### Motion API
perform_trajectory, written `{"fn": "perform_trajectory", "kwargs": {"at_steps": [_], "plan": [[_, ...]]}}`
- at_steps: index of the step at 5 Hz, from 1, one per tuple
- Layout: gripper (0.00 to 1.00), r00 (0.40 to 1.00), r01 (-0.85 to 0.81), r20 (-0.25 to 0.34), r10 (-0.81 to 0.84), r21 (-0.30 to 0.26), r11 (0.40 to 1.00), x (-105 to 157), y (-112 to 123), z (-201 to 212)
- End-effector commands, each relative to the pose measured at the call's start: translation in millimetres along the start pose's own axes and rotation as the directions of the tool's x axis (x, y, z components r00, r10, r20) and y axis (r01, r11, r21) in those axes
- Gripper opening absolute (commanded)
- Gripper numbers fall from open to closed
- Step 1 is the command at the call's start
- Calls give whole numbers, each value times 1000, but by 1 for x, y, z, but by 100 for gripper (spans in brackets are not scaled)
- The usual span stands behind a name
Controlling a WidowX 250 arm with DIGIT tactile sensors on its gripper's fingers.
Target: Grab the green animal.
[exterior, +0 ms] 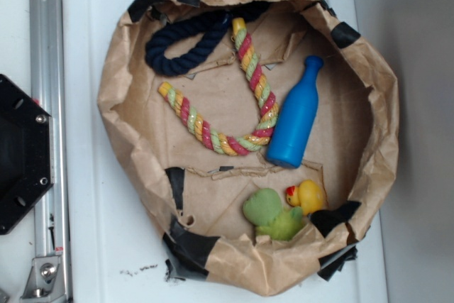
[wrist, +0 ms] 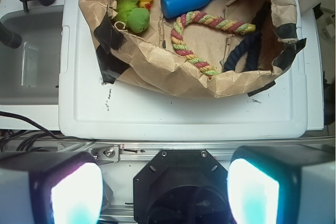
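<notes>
Blue bottle [exterior: 294, 117]: no label or print readable.
Paper bag [exterior: 128, 125]: plain brown, black tape patches, no lettering.
White lid [wrist: 178, 114]: small dark specks only, not legible as text.
Yellow duck [exterior: 306, 195]: no markings.
Overall: nothing readable anywhere.

Green animal [exterior: 272, 213]: small, lumpy, light-green soft toy, rounded head joined to a rounded body, fuzzy matte surface. Exterior view: lower centre-right of frame, lying on the brown paper floor of the bag, pressed up against the crumpled paper wall below it. Head lobe toward the left, body lobe toward the lower right. Wrist view: upper left of frame [wrist: 134, 16], tucked just inside the paper rim. Lying loose, nothing gripping it.
</notes>
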State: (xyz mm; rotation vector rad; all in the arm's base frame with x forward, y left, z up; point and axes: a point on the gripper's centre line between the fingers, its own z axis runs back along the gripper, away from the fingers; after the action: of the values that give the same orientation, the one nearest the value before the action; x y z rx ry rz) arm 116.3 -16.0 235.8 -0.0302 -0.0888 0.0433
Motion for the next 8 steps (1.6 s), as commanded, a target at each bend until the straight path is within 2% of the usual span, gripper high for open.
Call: {"fn": "perform_trajectory", "kwargs": {"at_steps": [1,2,3,4,5,6,7,8], "plan": [[100,1000,0,0,0,0,1000,0,0,0],[100,967,183,189,-170,-56,981,47,0,-40],[100,913,303,320,-252,-120,945,98,2,-68],[100,905,317,330,-267,-107,942,131,9,-93],[100,913,319,293,-286,-72,945,151,16,-127],[100,877,424,257,-406,-16,906,155,1,-157],[100,841,519,199,-504,-32,854,145,-22,-187],[100,819,564,186,-542,-86,822,130,-42,-187]]}}
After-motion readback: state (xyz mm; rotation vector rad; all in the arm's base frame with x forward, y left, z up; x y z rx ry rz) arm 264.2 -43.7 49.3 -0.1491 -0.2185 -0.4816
